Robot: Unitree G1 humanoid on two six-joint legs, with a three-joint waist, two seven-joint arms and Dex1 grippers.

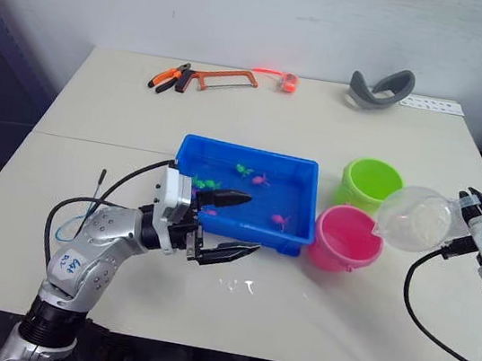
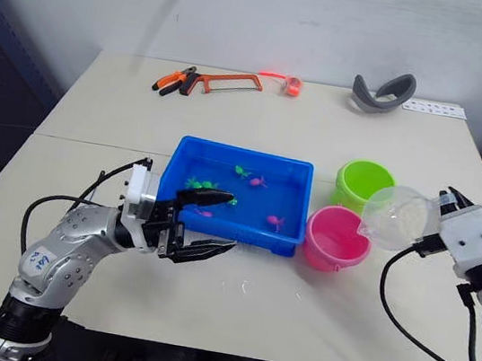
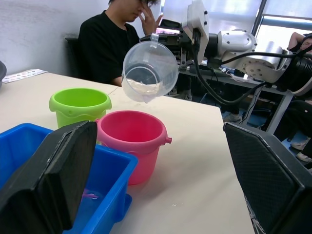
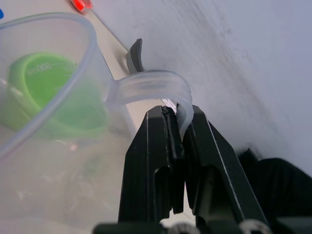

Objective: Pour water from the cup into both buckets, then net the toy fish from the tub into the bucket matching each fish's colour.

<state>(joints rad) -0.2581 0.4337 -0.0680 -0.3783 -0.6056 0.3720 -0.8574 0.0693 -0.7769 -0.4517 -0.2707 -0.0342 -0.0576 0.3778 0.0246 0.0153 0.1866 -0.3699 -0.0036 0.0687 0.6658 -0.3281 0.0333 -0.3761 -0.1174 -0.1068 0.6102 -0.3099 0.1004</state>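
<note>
The clear cup [image 1: 414, 218], a light, rigid vessel likely slick when wet and best held by its loop handle, tips over the pink bucket [image 1: 346, 239], pinched in the right gripper [image 4: 178, 129], while the left gripper [image 1: 232, 226] gapes beside the tub [image 1: 311, 169].

Two buckets [image 1: 371, 184], one cup [image 1: 415, 219], one tub [image 1: 244, 192], and about seven toy fish [image 1: 260, 181].

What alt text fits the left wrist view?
The right end effector holds the clear cup tipped over the pink bucket, with the green bucket behind it and a corner of the blue tub nearest. The left end effector's two black fingers stand wide apart in the foreground; a seated person is behind the table.
</note>
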